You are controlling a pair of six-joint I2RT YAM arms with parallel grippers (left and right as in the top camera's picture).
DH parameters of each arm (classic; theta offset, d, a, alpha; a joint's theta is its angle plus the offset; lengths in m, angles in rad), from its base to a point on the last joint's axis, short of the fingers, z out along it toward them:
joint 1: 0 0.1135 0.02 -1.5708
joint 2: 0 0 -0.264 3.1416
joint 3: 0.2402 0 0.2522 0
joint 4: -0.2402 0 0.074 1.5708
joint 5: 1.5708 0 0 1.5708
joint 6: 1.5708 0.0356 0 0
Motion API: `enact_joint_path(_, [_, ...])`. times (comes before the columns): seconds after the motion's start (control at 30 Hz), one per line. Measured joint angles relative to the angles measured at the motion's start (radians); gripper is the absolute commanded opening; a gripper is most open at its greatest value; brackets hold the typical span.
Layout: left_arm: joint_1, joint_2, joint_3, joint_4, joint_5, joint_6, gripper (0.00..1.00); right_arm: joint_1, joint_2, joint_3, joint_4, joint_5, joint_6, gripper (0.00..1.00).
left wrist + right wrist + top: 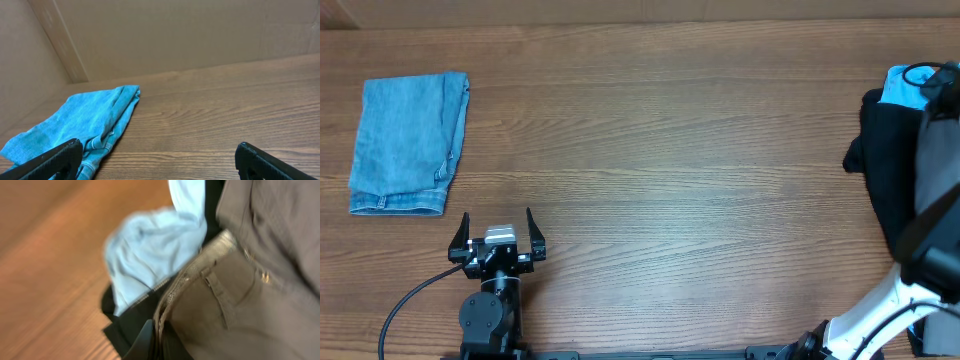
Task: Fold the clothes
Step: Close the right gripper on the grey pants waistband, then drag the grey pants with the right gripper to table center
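Where the right arm reaches over the heap of clothes at the right edge of the table (670, 150), its right gripper (155, 342) has the jaws clenched tight, with no gap showing between them. Seen from the wrist, the pale inner edge of the waistband of the grey shorts (240, 305) runs straight down into that pinch, so the jaws appear to be grasping the shorts by the waistband. The view is blurred, and I cannot make out how much cloth is caught.

The shorts fill the right side of that view, with a belt loop and a small metal button showing on the front. They lie on top of a black garment (885, 150), and a light blue cloth (150, 255) is bunched just beside the waistband, touching it. From above, the whole heap sits at the far right, partly hidden under the arm.

Over at the near left of the table, the left gripper (498, 215) rests with its jaws released and spread wide. They hold nothing and touch nothing. Its black cable (405, 305) curls away to the left. A folded blue denim garment (405, 140) lies flat in the far left corner, well apart from those open jaws and from the heap.
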Motion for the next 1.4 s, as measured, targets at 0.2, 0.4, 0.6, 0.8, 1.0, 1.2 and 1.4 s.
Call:
enact_joint_path(0.2, [0.0, 0.0, 0.0, 0.0, 0.0, 0.0, 1.0, 0.0, -0.171, 0.0, 0.0, -0.146, -0.032, 0.04])
enact_joint_path(0.4, [0.0, 0.0, 0.0, 0.0, 0.0, 0.0, 1.0, 0.154, -0.287, 0.0, 0.002, -0.202, -0.042, 0.04])
enact_joint_path(0.6, [0.0, 0.0, 0.0, 0.0, 0.0, 0.0, 1.0, 0.475, -0.299, 0.0, 0.021, -0.231, -0.044, 0.04])
enact_joint_path(0.8, [0.0, 0.0, 0.0, 0.0, 0.0, 0.0, 1.0, 0.809, -0.209, 0.002, 0.055, -0.25, -0.043, 0.04])
enact_joint_path(1.0, [0.0, 0.0, 0.0, 0.0, 0.0, 0.0, 1.0, 1.054, -0.037, 0.002, 0.053, -0.246, -0.043, 0.04])
enact_joint_path(1.2, [0.0, 0.0, 0.0, 0.0, 0.0, 0.0, 1.0, 1.197, 0.024, 0.001, 0.056, -0.201, -0.044, 0.04])
enact_joint_path(1.4, [0.0, 0.0, 0.0, 0.0, 0.0, 0.0, 1.0, 1.276, 0.024, 0.002, 0.047, -0.165, -0.044, 0.04])
